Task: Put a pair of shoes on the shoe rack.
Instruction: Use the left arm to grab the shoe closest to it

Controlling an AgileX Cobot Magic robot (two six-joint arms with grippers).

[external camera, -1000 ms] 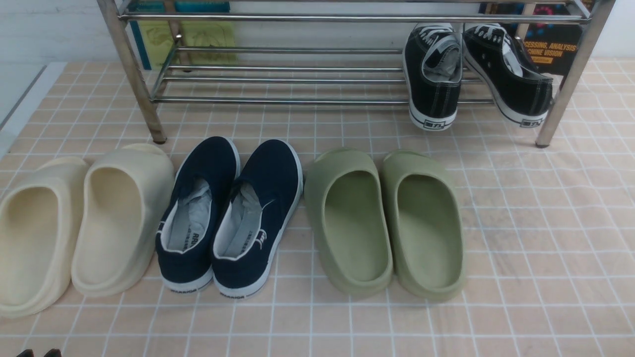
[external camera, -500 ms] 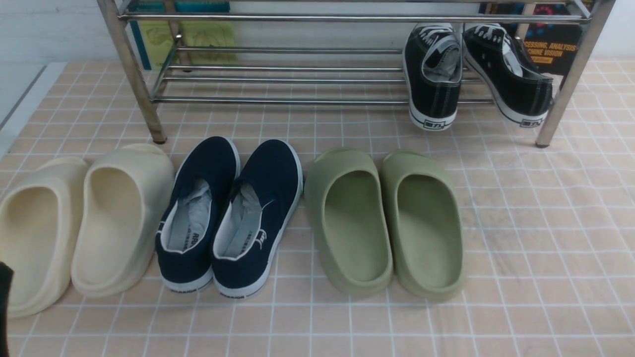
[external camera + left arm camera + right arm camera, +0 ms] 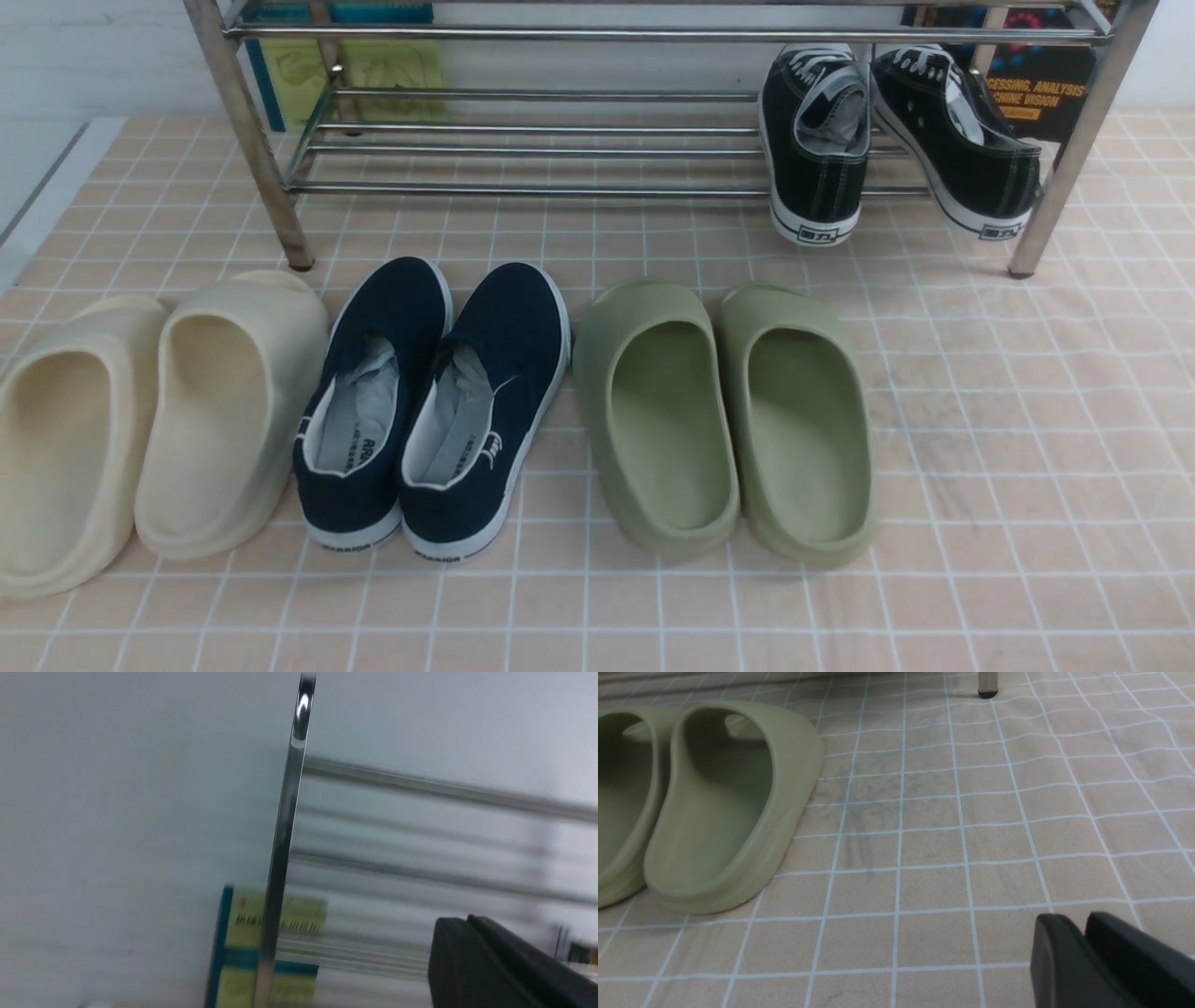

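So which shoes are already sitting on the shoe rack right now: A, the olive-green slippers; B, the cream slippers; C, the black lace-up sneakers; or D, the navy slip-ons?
C: the black lace-up sneakers rest on the lower bars of the shoe rack at its right end, while the navy slip-ons stand on the tiled floor in front of it.

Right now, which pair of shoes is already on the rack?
The black sneakers, resting on the lower bars of the rack, at its right end. The cream slippers, navy shoes and green slippers all sit on the floor in front.
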